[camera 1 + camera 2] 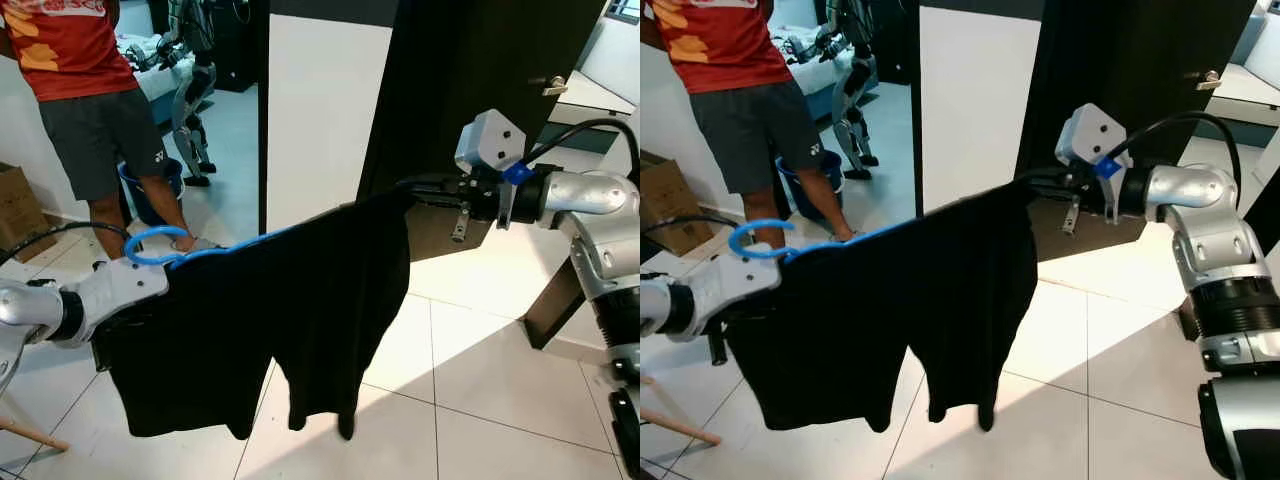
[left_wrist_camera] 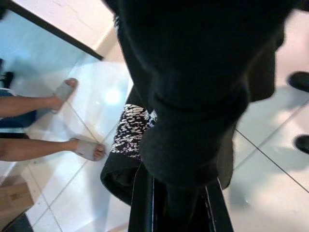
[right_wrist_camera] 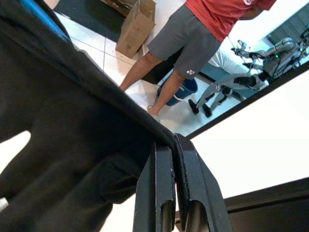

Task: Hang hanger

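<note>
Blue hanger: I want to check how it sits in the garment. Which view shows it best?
The left eye view: the blue hanger shows its hook loop by the left gripper and one arm running along the top of the black garment. The right eye view shows the same. The right wrist view catches a blue sliver; the left wrist view, dark cloth.

Silver-armed robot with black jaws

The right arm (image 1: 600,215) at the right of the frame is rounded silver metal with black ribbed joints; a grey angular box (image 1: 489,141) sits on its wrist beside a blue clip (image 1: 517,172), and a black cable (image 1: 585,128) arcs over it. The left arm (image 1: 60,305) at the lower left is silver with a black joint ring, a pale grey wrist casing (image 1: 128,283) and a black cable (image 1: 60,232). Each wrist camera shows two long black fingers (image 3: 161,193).
</note>
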Robot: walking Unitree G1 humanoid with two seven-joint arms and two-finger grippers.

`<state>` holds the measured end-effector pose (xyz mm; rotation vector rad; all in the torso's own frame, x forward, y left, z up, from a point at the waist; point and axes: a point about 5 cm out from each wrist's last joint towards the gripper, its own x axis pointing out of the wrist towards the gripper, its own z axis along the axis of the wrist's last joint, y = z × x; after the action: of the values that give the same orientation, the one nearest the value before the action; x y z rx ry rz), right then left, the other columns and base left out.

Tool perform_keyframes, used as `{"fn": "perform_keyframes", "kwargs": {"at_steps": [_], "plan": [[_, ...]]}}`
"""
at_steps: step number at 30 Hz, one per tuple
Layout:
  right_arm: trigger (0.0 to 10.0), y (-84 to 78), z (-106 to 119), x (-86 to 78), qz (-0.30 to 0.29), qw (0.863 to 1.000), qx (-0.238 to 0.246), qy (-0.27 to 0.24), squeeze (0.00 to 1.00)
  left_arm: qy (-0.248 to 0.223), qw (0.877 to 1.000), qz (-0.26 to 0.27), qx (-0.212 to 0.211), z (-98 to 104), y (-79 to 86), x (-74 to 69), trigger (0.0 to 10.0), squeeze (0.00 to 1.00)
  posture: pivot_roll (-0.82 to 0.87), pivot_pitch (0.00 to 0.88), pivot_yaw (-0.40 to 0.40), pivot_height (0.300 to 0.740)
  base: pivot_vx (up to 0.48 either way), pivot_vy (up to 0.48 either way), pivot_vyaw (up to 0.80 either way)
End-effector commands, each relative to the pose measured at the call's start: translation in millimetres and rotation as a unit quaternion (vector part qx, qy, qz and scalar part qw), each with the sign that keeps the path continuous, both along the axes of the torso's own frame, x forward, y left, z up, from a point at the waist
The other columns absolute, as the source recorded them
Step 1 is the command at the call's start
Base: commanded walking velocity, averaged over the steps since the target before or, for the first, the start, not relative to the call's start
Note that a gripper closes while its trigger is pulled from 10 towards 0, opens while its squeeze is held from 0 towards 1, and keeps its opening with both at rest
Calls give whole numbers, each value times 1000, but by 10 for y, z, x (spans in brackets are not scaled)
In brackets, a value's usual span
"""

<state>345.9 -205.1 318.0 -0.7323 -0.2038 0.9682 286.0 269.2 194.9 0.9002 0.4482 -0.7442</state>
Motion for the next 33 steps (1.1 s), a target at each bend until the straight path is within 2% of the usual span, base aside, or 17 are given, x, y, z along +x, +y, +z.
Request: {"fn": "perform_keyframes", "kwargs": {"at_steps": [1, 7, 11, 13, 15, 16, 17, 18, 20, 21, 22, 25, 29, 31, 33], "plan": [[0, -218, 282, -85, -26, 998, 20, -45, 0, 45, 997, 41, 48, -118, 209, -81, 10000, 0, 40, 0, -95, 740, 0, 0, 0], [0, -226, 292, -123, -12, 999, 19, -37, 0, 47, 996, 47, 55, -144, 239, -88, 10000, 0, 38, 0, -96, 740, 0, 0, 0], [0, -146, 380, -142, 2, 998, 33, -55, 0, 55, 997, 37, 49, -221, 182, -86, 10000, 0, 33, 0, -94, 740, 0, 0, 0], [0, -5, 408, -142, 27, 997, 45, -64, 0, 56, 997, 26, 40, -260, 93, -61, 10000, 0, 25, 0, -91, 740, 0, 0, 0], [0, 28, 413, -142, 34, 996, 49, -65, 0, 56, 997, 24, 39, -267, 74, -56, 10000, 0, 25, 0, -91, 740, 0, 0, 0], [0, 240, 398, -167, 75, 993, 67, -61, 0, 53, 998, 20, 33, -287, 10, -24, 10000, 0, 20, 0, -90, 740, 0, 0, 0], [0, 387, 388, -196, 105, 990, 80, -57, 0, 51, 998, 18, 28, -298, -34, -1, 10000, 0, 20, 0, -90, 740, 0, 0, 0], [0, 387, 388, -196, 105, 990, 80, -57, 0, 51, 998, 18, 28, -298, -34, -1, 10000, 0, 20, 0, -90, 740, 0, 0, 0], [0, 767, 397, -302, 180, 976, 112, -51, 0, 44, 999, 12, 18, -329, -162, 75, 10000, 0, 18, 0, -88, 740, 0, 0, 0], [0, 767, 397, -302, 180, 976, 112, -51, 0, 44, 999, 12, 18, -329, -162, 75, 10000, 0, 18, 0, -88, 740, 0, 0, 0], [0, 950, 414, -373, 218, 966, 128, -46, 0, 36, 999, 16, 16, -337, -209, 128, 10000, 0, 16, 0, -88, 740, 0, 0, 0], [0, 995, 416, -396, 228, 964, 130, -43, 0, 31, 999, 20, 16, -336, -213, 144, 10000, 0, 16, 0, -88, 740, 0, 0, 0], [0, 1123, 285, -477, 258, 959, 113, -22, 0, 4, 998, 55, 16, -294, -162, 239, 10000, 0, 15, 0, -93, 740, 0, 0, 0], [0, 1123, 285, -477, 258, 959, 113, -22, 0, 4, 998, 55, 16, -294, -162, 239, 10000, 0, 15, 0, -93, 740, 0, 0, 0], [0, 1118, 115, -478, 250, 965, 81, -6, 0, -16, 997, 82, 8, -222, -93, 287, 10000, 0, 11, 0, -95, 740, 0, 0, 0]]}}
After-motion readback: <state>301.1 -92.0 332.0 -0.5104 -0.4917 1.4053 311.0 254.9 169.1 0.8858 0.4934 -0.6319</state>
